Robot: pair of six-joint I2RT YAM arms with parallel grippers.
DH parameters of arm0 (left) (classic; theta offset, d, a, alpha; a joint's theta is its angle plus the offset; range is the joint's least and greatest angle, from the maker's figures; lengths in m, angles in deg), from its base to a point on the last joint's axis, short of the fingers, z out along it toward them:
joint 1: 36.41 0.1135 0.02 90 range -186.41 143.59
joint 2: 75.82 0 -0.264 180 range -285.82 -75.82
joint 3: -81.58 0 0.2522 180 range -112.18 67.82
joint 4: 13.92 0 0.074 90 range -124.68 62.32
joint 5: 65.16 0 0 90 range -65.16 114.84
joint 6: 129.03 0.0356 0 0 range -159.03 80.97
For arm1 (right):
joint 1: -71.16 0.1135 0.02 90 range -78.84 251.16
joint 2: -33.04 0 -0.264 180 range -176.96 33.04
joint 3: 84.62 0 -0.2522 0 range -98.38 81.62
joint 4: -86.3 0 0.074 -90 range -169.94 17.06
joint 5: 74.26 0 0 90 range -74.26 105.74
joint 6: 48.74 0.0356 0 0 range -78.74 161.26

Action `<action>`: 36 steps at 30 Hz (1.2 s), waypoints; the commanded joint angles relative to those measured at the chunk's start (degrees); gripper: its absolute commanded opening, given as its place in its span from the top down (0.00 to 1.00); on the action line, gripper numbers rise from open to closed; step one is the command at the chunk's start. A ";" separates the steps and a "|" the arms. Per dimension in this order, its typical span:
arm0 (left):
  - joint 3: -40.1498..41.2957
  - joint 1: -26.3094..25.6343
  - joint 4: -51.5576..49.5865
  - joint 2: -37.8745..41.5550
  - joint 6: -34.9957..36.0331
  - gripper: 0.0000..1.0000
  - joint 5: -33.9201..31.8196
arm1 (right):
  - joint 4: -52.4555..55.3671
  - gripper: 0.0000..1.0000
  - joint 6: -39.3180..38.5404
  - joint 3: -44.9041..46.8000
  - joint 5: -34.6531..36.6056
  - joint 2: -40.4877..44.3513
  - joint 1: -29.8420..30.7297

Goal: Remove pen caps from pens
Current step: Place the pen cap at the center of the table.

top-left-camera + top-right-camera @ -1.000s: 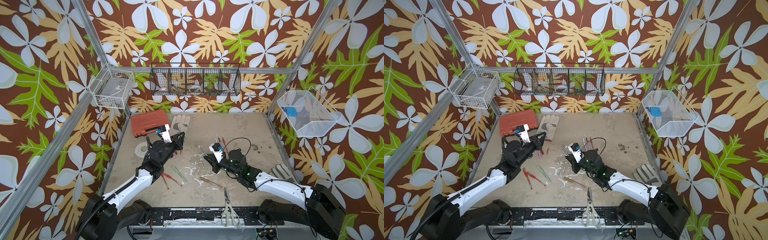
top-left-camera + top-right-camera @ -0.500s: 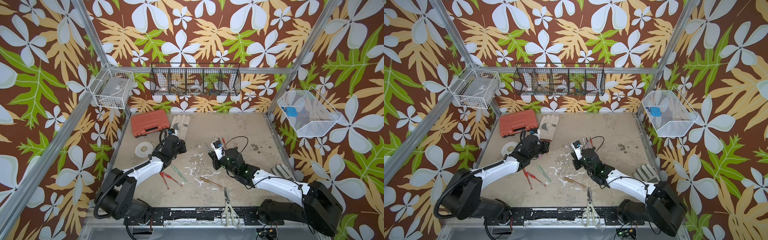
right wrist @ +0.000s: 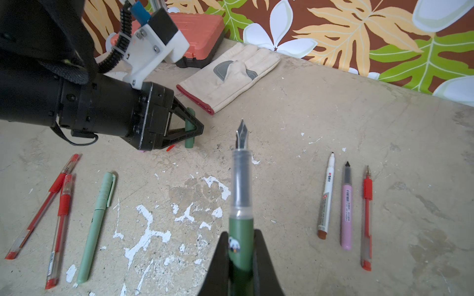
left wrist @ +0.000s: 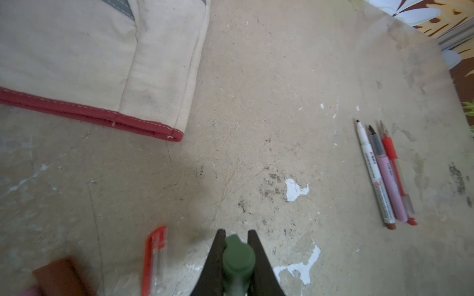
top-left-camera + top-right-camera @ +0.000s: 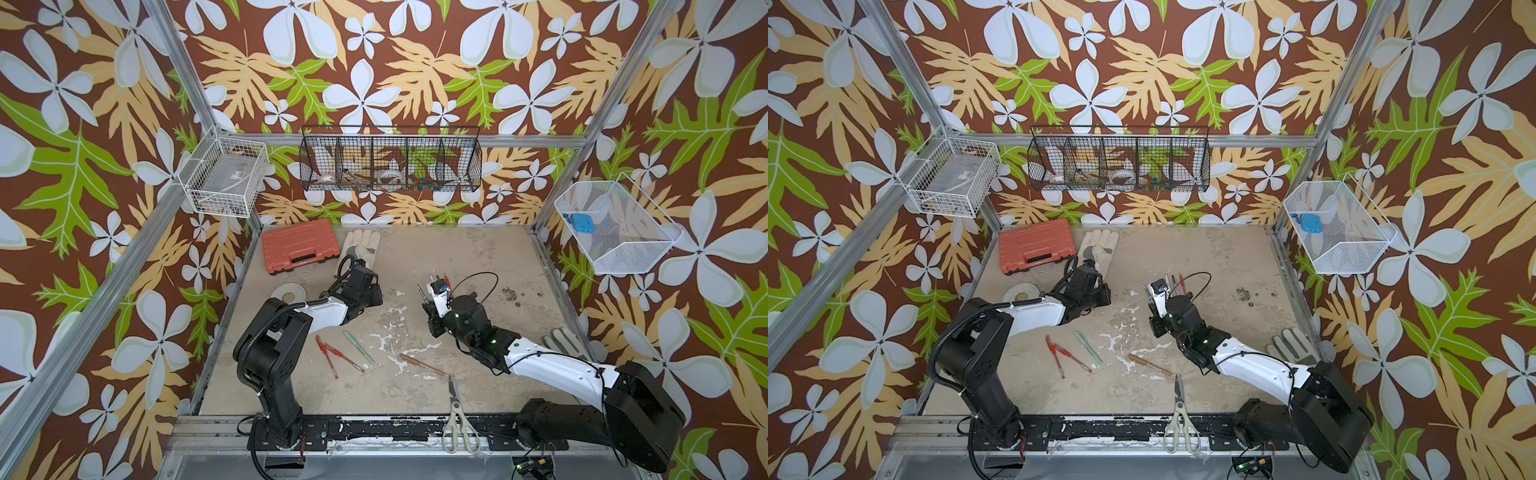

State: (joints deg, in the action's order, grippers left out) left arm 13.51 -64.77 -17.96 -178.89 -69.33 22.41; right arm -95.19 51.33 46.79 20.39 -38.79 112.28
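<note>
Front rail: scissors (image 5: 455, 415), blades pointing onto the desk (image 5: 478, 253). Just beyond lies a gold-brown pen (image 5: 422, 365), flat. I cannot tell whether its cap is on. To its left are a pale green pen (image 5: 357, 354) and two red pens (image 5: 332, 360), all capped, the reds meeting in a V.

Mid-desk: the right hand (image 3: 241, 237) is closed tight on the barrel of the dark green pen (image 3: 240, 184). The nib is bare and points away from the hand. The left hand (image 4: 236, 232), apart from it, is pinched on the dark green cap (image 4: 238, 256), held crosswise between the fingers, close to the desk. A red cap (image 4: 154, 256) lies loose just beside it.

Past the right hand: white marker (image 3: 327, 194), lilac-pink pen (image 3: 346, 205) and a third red pen (image 3: 367, 217) lie side by side with bare tips.

Back: glove (image 5: 361, 249), orange case (image 5: 299, 245).
</note>
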 commanded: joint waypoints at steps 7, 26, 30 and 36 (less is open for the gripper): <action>-3.23 -0.03 -3.57 -4.51 1.99 1.00 -3.33 | -0.49 1.00 0.68 0.37 -0.90 0.44 -0.52; -5.97 0.06 -6.91 -7.49 2.40 0.75 -5.22 | -0.80 1.00 0.66 -0.20 -4.81 -0.83 -0.75; -5.84 0.06 -6.82 -7.18 2.35 0.73 -5.02 | -1.01 1.00 0.84 0.07 -4.91 -0.44 -1.04; -2.43 -0.18 -3.60 -1.78 1.75 0.65 -3.20 | -1.10 1.00 1.03 0.54 -5.11 0.29 -1.49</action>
State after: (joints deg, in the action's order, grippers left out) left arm 9.82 -64.74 -22.68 -183.15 -67.48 18.23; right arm -95.14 51.74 47.03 15.67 -38.92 110.91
